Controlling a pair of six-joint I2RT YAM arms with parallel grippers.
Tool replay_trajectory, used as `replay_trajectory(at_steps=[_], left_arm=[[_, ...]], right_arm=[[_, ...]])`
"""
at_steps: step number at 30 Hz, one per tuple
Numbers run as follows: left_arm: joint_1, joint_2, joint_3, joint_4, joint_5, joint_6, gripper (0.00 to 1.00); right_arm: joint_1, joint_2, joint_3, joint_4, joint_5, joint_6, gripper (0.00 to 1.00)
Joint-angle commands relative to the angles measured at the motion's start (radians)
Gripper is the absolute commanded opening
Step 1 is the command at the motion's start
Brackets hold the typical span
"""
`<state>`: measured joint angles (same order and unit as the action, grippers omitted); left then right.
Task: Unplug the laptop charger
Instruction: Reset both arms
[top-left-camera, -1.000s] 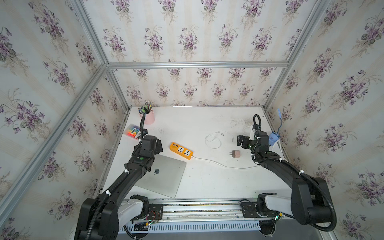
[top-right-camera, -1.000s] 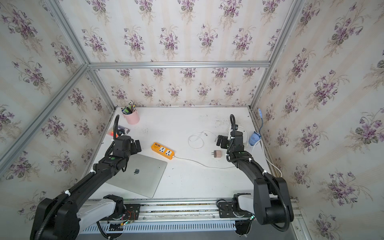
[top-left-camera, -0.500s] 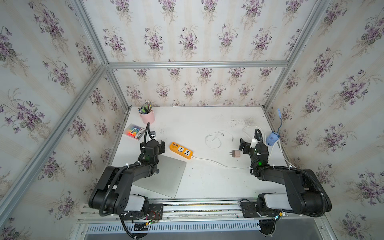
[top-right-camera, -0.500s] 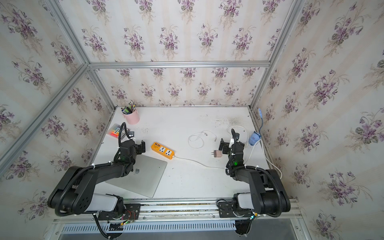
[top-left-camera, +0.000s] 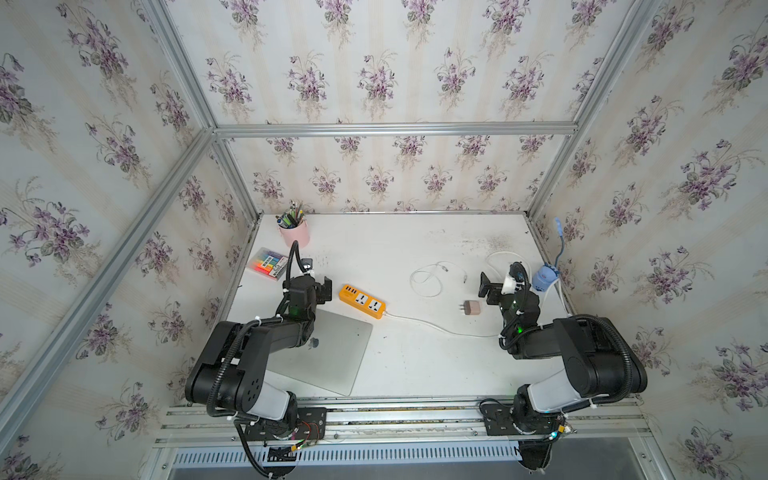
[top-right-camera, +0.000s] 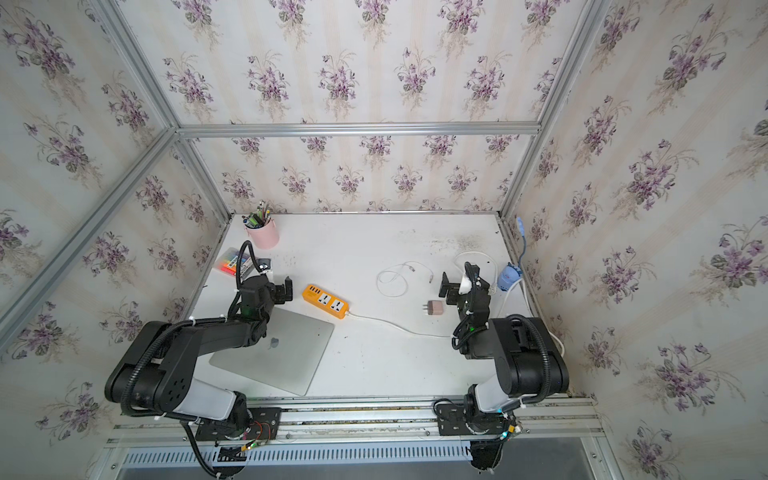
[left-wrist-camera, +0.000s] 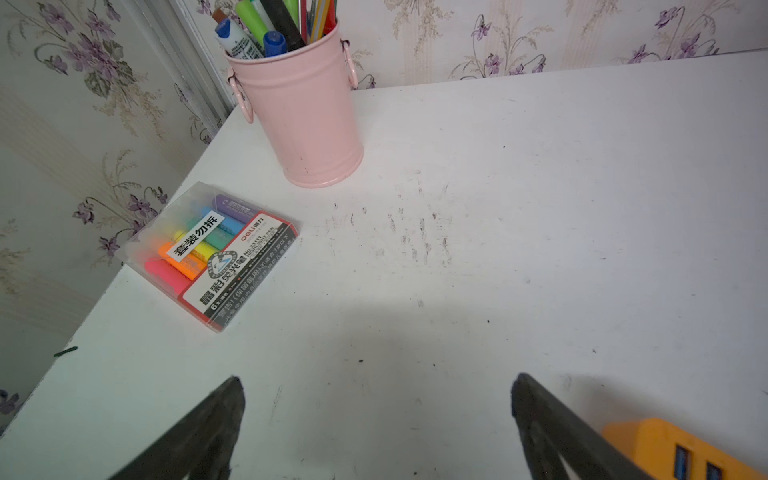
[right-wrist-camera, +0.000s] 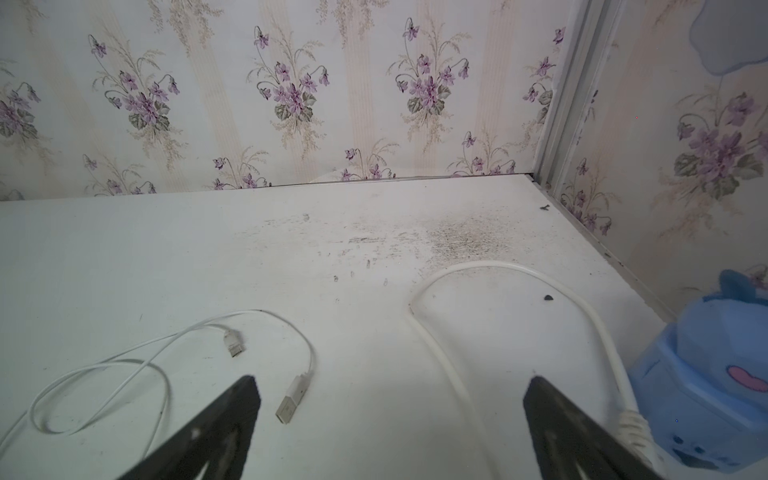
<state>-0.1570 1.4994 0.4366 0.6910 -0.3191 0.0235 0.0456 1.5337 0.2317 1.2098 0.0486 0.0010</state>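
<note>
Laptop charger (top-left-camera: 472, 308): a small pinkish cube lying on the white bench (top-left-camera: 395, 249). It sits well apart from the orange power strip (top-left-camera: 361, 301), and its metal prongs are bare and point toward the strip. It is plugged into nothing. It shows in both top views and in neither wrist view.

Right claw (right-wrist-camera: 390, 386): fingers spread wide, grasping nothing, low over the bench just beyond the charger toward the back wall. In its wrist view, the thin white cable (right-wrist-camera: 166, 345) lies in a loose coil with both plug ends free, one end between the fingers. This cable is not joined to the charger.

The thick white cord (top-left-camera: 436, 328) runs from the strip and passes the charger on the near side. It goes under the right arm, then loops back around beside the right claw. A round blue gadget (top-left-camera: 545, 279) stands at the bench's right edge, close by that claw and the cord loop.

Left claw (left-wrist-camera: 378, 388): also released and wide, holding nothing, over bare bench. The strip's end is just beside one finger (left-wrist-camera: 540, 415). Beyond it are a pack of highlighters (left-wrist-camera: 212, 253) and a pink pen cup (left-wrist-camera: 303, 112), both toward the back left corner.

The closed grey laptop (top-left-camera: 332, 353) lies flat on the near left side, and the left arm crosses over its far corner.
</note>
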Motion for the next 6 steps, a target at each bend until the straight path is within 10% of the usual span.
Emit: replay_trajectory(at_steps=[1,6], left_arm=[[0.001,0.001,0.005,0.020,0.016,0.006,1.00],[0.002,-0.001,-0.002,0.034,0.020,0.007,1.00]], right_arm=[[-0.001,-0.001,0.002,0.028,0.000,0.005,1.00],[-0.001,-0.001,0.001,0.028,0.000,0.005,1.00]])
